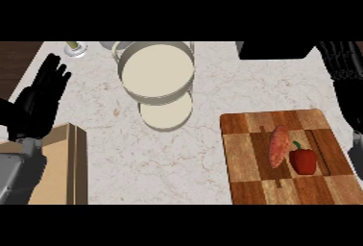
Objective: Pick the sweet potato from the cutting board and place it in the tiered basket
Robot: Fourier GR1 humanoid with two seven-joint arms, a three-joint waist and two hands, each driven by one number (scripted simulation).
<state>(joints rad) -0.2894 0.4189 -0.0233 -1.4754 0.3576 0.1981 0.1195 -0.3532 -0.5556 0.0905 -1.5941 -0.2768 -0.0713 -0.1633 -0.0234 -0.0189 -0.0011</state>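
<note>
Sweet potato (279, 146) lies on cutting board (255, 187), apart from right hand (347, 81).

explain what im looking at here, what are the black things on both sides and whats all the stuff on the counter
This is one view from the robot's head, looking steeply down at a pale marble counter. The black things are its two hands. The left hand rests open at the left edge, fingers up; the right hand shows at the right edge, also open. Neither holds anything. On the wooden checkered cutting board lie a long reddish sweet potato and a red bell pepper, side by side. The stacked round cream trays are the tiered basket. A tan wooden block sits at lower left.
</note>
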